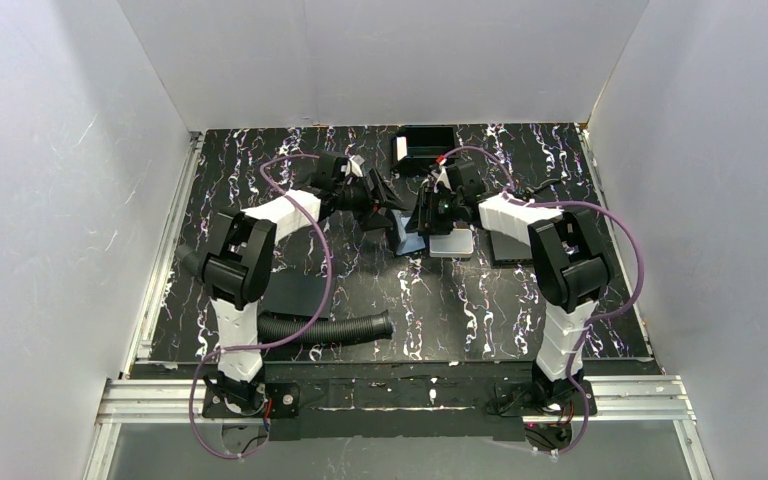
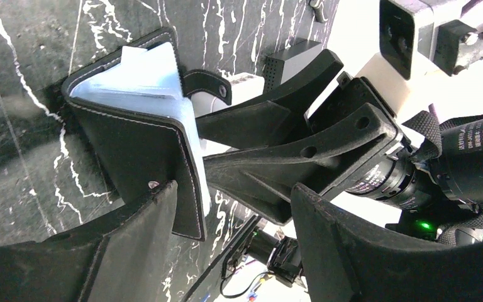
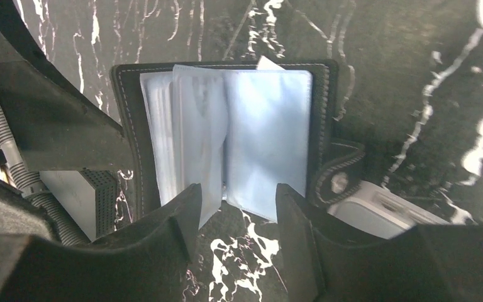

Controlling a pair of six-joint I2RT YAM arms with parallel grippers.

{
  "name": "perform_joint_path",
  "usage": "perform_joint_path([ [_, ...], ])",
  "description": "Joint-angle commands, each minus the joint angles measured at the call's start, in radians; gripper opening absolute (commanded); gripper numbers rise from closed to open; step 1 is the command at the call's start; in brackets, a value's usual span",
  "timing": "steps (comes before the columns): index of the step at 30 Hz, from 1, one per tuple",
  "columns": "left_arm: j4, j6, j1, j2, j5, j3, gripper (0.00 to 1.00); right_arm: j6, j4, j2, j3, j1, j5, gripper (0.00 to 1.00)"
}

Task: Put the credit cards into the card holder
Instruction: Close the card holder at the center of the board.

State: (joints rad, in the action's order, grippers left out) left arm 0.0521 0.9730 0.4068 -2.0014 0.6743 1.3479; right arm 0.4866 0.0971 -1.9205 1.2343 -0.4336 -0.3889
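Note:
The card holder (image 3: 129,135) is a black stitched bifold standing open on the marble-patterned table, between the two grippers in the top view (image 1: 406,238). Its pale blue leaves (image 3: 267,135) fan out, and a white corner (image 3: 266,62) pokes above them. I cannot tell whether these are credit cards or empty sleeves. My right gripper (image 3: 239,189) is open, its fingertips at the lower edges of the leaves. My left gripper (image 2: 234,189) is partly open. Its left finger (image 2: 132,239) rests against the holder's outer cover (image 2: 141,148), while the other finger stands apart.
A silver-grey rounded case (image 3: 383,211) lies beside the holder's closing tab (image 3: 339,179), and a grey perforated block (image 3: 85,201) lies on the other side. In the top view there is a black box (image 1: 425,145) at the back, a flat black pad (image 1: 295,295) and a ribbed hose (image 1: 330,328).

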Motion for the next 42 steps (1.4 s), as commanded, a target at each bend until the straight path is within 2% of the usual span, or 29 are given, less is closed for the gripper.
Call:
perform_joint_path([
  [1, -0.003, 0.011, 0.025, -0.035, 0.03, 0.062, 0.65, -0.022, 0.058, 0.091, 0.017, 0.08, 0.056, 0.52],
  [5, -0.003, 0.015, 0.043, -0.081, 0.035, 0.103, 0.65, -0.081, 0.123, 0.122, 0.036, 0.136, 0.068, 0.51],
  [8, -0.003, 0.015, 0.051, -0.125, 0.036, 0.137, 0.64, -0.092, 0.109, 0.14, 0.027, 0.157, 0.065, 0.54],
  [13, -0.015, 0.004, 0.058, -0.166, 0.06, 0.19, 0.61, -0.153, 0.114, 0.081, 0.056, 0.156, 0.039, 0.54],
  [17, -0.117, -0.071, 0.054, -0.144, 0.069, 0.218, 0.61, -0.168, 0.132, 0.039, 0.092, 0.137, 0.032, 0.54],
  [23, -0.166, -0.113, 0.048, -0.111, 0.061, 0.163, 0.47, -0.194, 0.145, -0.004, 0.129, 0.079, 0.117, 0.54],
  [27, -0.235, -0.177, 0.046, -0.087, 0.013, 0.15, 0.38, -0.225, 0.174, -0.014, 0.156, 0.05, 0.202, 0.48],
  [31, -0.294, -0.199, 0.046, -0.114, 0.011, 0.176, 0.25, -0.253, 0.202, -0.013, 0.176, 0.023, 0.285, 0.42],
  [37, -0.346, -0.202, 0.046, -0.138, -0.03, 0.188, 0.2, -0.266, 0.212, -0.03, 0.195, 0.016, 0.303, 0.3],
  [42, -0.38, -0.196, 0.048, -0.161, -0.047, 0.207, 0.27, -0.27, 0.222, -0.048, 0.212, 0.011, 0.294, 0.24],
])
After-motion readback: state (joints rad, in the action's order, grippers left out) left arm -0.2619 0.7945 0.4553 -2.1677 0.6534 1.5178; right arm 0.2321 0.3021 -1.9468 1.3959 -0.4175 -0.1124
